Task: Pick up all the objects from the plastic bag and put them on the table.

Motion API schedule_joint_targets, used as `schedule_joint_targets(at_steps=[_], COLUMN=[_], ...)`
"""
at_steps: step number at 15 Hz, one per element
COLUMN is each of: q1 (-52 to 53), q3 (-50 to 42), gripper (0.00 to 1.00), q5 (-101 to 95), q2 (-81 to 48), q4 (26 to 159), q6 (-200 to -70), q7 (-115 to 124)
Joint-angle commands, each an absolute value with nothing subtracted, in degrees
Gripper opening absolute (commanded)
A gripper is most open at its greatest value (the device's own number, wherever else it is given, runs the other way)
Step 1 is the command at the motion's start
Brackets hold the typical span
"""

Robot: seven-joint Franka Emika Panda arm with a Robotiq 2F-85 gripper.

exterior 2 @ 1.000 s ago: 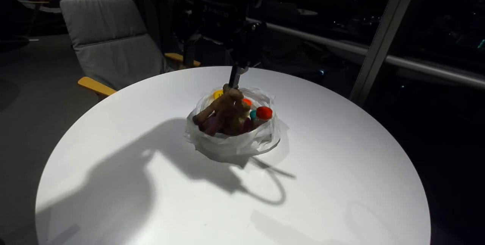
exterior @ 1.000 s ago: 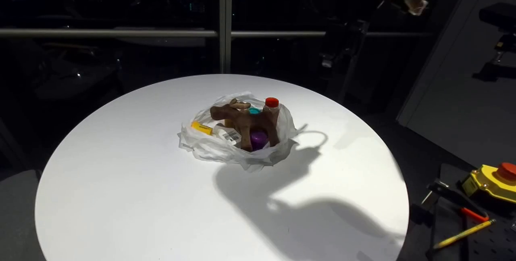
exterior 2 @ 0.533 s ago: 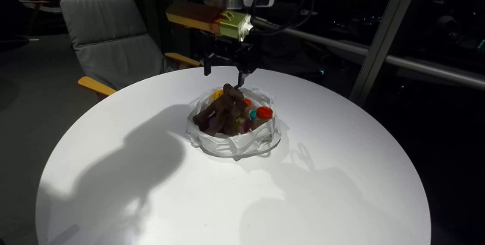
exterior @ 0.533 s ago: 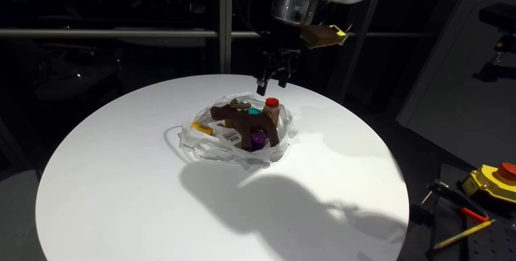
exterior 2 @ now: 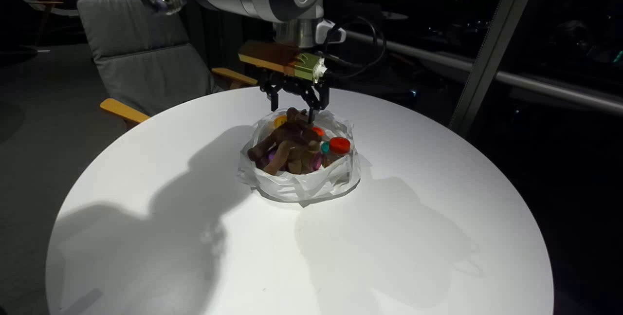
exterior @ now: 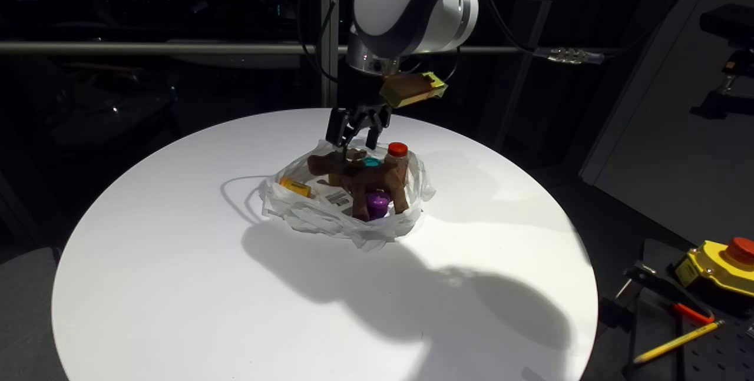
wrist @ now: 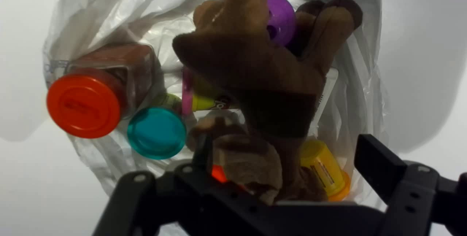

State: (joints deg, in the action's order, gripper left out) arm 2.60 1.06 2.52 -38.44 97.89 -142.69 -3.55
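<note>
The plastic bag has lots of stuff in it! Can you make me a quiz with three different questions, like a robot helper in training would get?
1. Pick one: in the wrist view, which lid is closest to the red-lidded jar? A) purple B) teal C) orange
2. True or false: the end effector, near the brown plush toy, is open.
3. Fill in the colour: the plastic bag rests on a round table that is ____.

Key: 1. B, the teal lid. 2. True. 3. White.
</note>
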Motion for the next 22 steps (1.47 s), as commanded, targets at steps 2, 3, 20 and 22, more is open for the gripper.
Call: schedule_joint_targets(at_steps=[2, 3, 20, 22], q1=[2.7, 2.8, 1.3, 0.9], q3=[0.7, 0.4, 1.2, 0.7], gripper=[1.00, 1.00, 0.05, 0.07], q5=[0.9, 0.7, 2.2, 3.3], q2=[-46.0, -47.3, -32.4, -26.8], q4=[88.4, 86.8, 98.0, 103.2], q6=[-139.4, -139.0, -141.2, -143.6], q7=[-2.4, -2.2, -0.1, 1.3])
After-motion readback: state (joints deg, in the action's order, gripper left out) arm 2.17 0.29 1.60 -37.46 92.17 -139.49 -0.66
